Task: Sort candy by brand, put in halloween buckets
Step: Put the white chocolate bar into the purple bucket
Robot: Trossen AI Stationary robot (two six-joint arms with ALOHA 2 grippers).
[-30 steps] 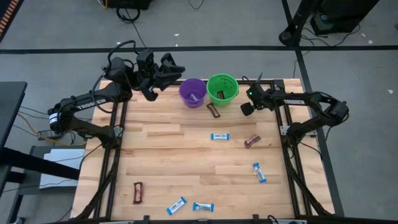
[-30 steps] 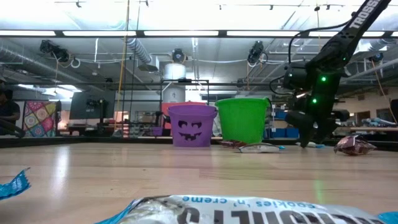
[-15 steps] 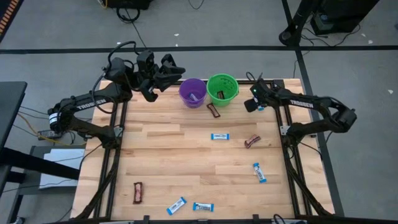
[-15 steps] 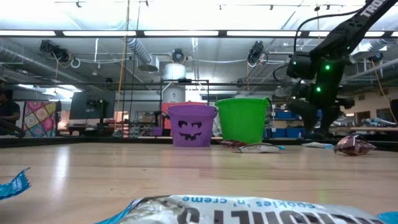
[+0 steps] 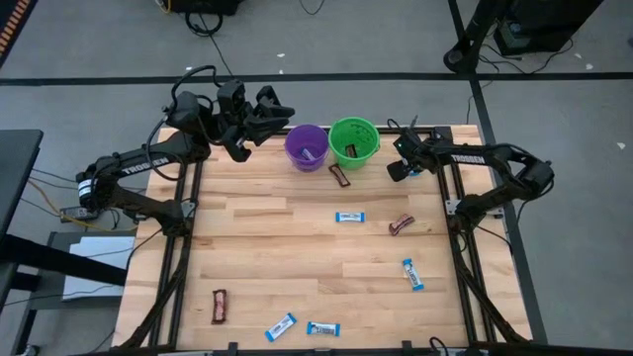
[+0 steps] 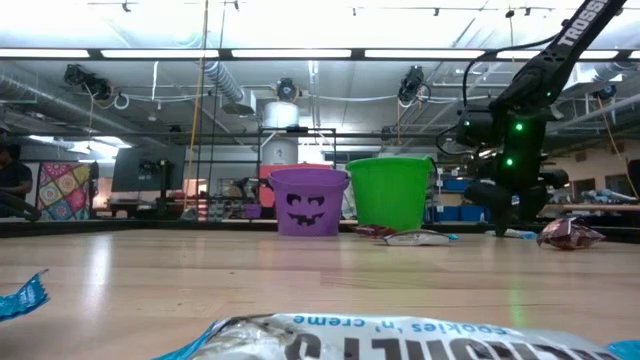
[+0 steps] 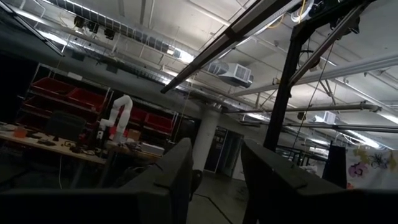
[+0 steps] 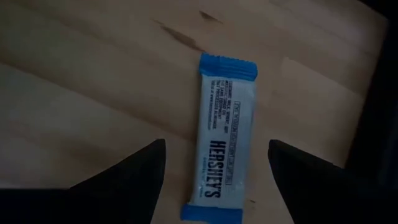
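Observation:
The purple bucket [image 5: 307, 146] and the green bucket [image 5: 353, 140] stand side by side on their bases at the table's far edge, each with a bar inside. My right gripper [image 5: 396, 170] is open and points down just right of the green bucket. In the right wrist view its fingers [image 8: 149, 162] stand on either side of a blue-and-white bar [image 8: 224, 130] lying flat on the wood, without touching it. My left gripper [image 5: 280, 111] is open and raised left of the purple bucket; it is tilted up at the ceiling [image 7: 216, 146].
Loose bars lie on the table: a brown one [image 5: 339, 176] in front of the buckets, a blue one [image 5: 349, 217], a maroon one [image 5: 401, 224], a blue one [image 5: 412, 274], a brown one [image 5: 219, 306] near left, and two blue ones [image 5: 281, 326] [image 5: 322, 328] at the near edge.
My right gripper rose a little and shifted toward the table's far right corner, then came back down close to the table beside the green bucket. The left arm, the buckets and the loose bars kept still.

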